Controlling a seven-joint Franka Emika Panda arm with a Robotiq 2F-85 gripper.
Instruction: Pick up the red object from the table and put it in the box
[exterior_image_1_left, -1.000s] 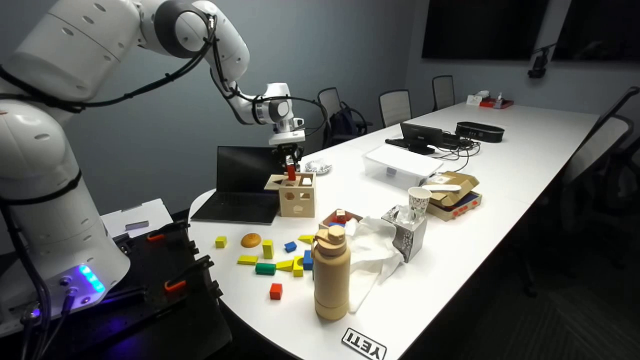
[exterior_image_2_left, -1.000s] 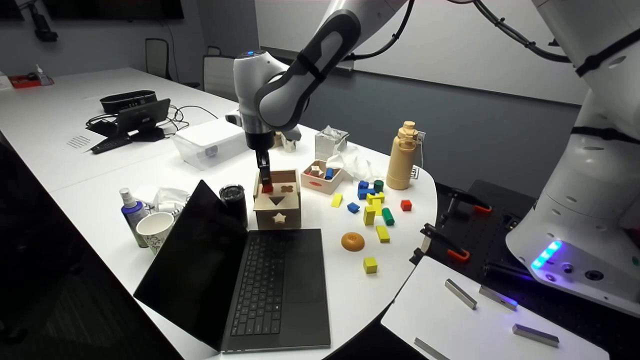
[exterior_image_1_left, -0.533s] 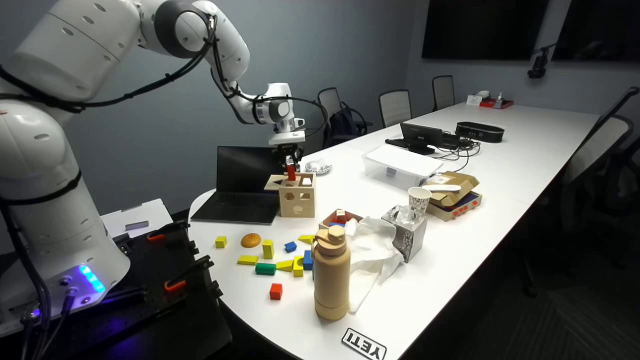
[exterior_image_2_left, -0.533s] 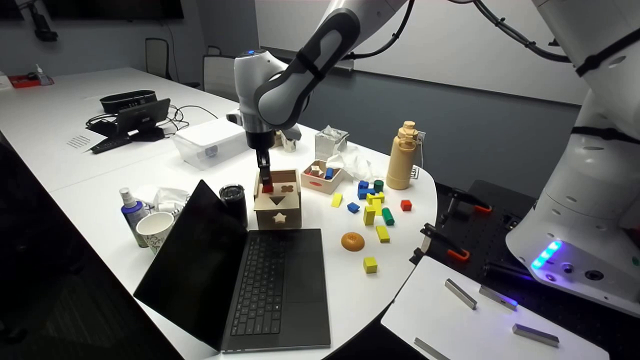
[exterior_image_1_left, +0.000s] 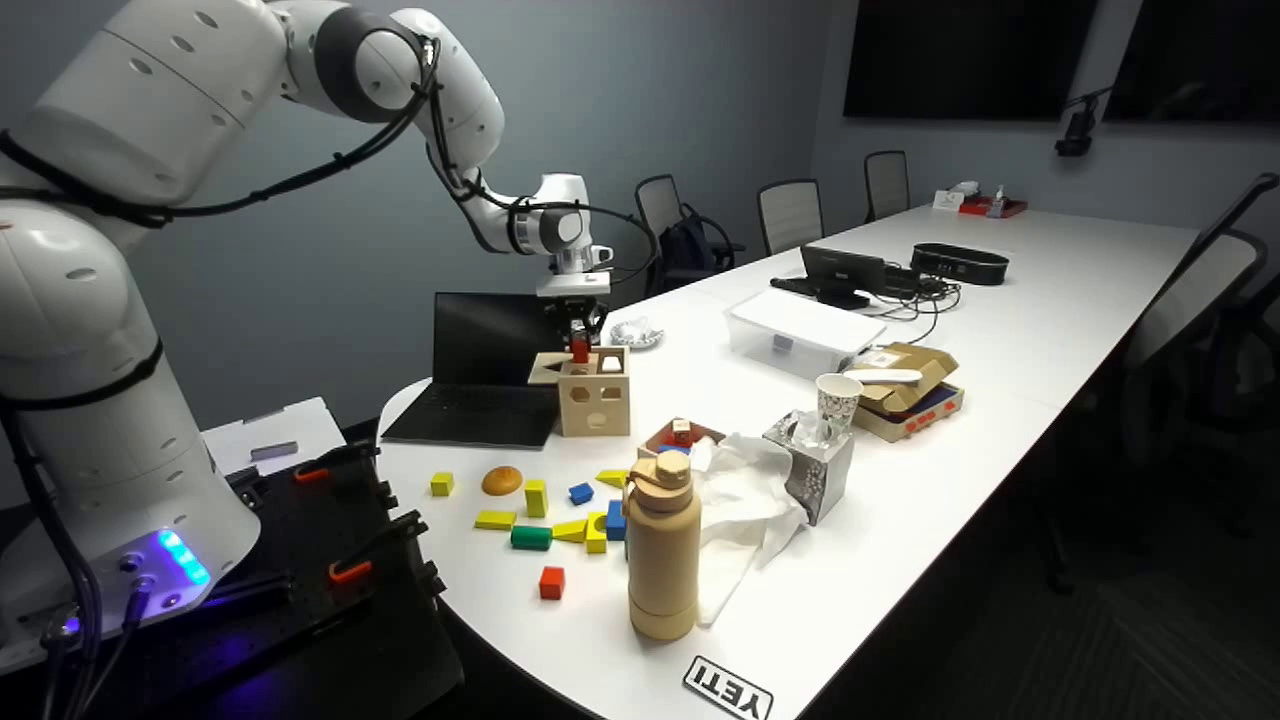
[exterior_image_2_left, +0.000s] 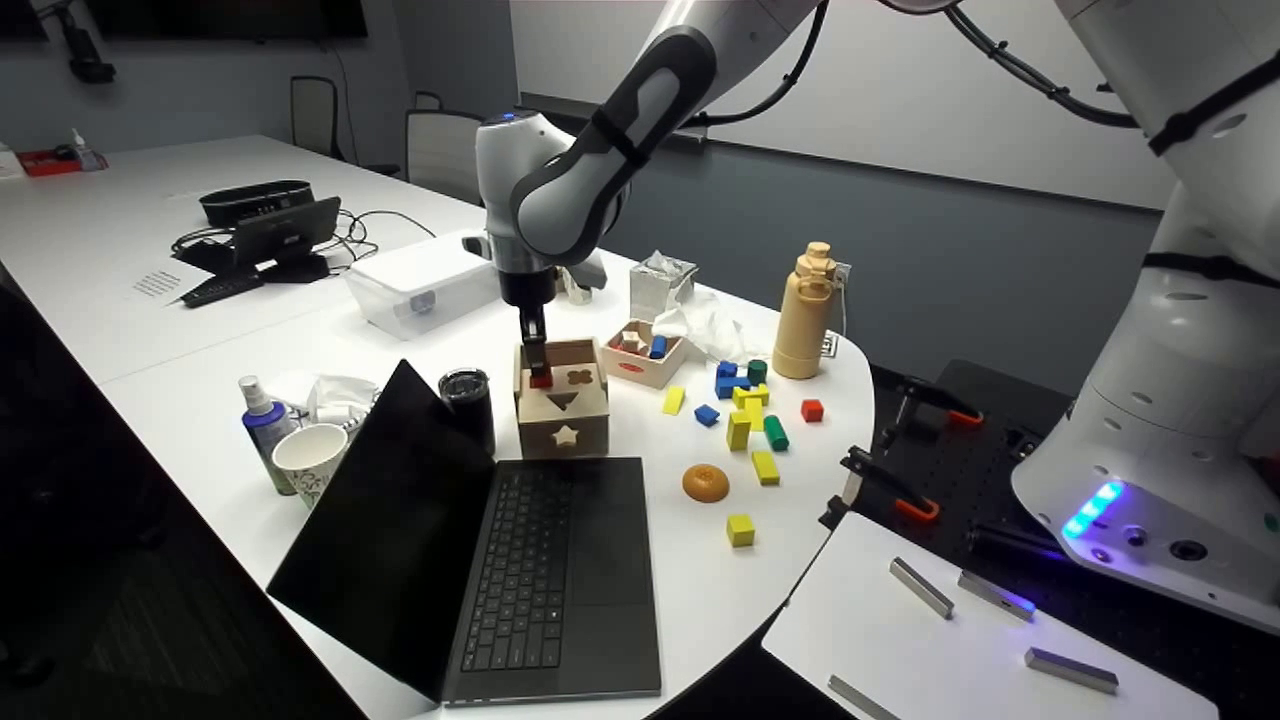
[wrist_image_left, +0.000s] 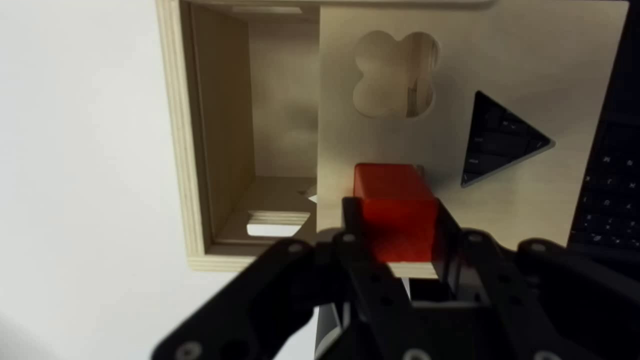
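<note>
Your gripper (wrist_image_left: 395, 227) stands over the box (wrist_image_left: 225, 125), block (wrist_image_left: 397, 212) between its fingers, at the lid (wrist_image_left: 445, 142); whether the block's lower end is inside the box, you can't tell. Wrist view: the box's uncovered part is to the gripper's left; to the right, you see the lid reaching out over the laptop (wrist_image_left: 617, 190). In an exterior view, you have the tumbler (exterior_image_2_left: 468, 410) left of the gripper, near the box; laptop nearer the camera; lidded bin (exterior_image_2_left: 425, 275) behind left; tray (exterior_image_2_left: 657, 378), loose pieces (exterior_image_2_left: 738, 432) and bottle (exterior_image_2_left: 801, 325) to the right.
</note>
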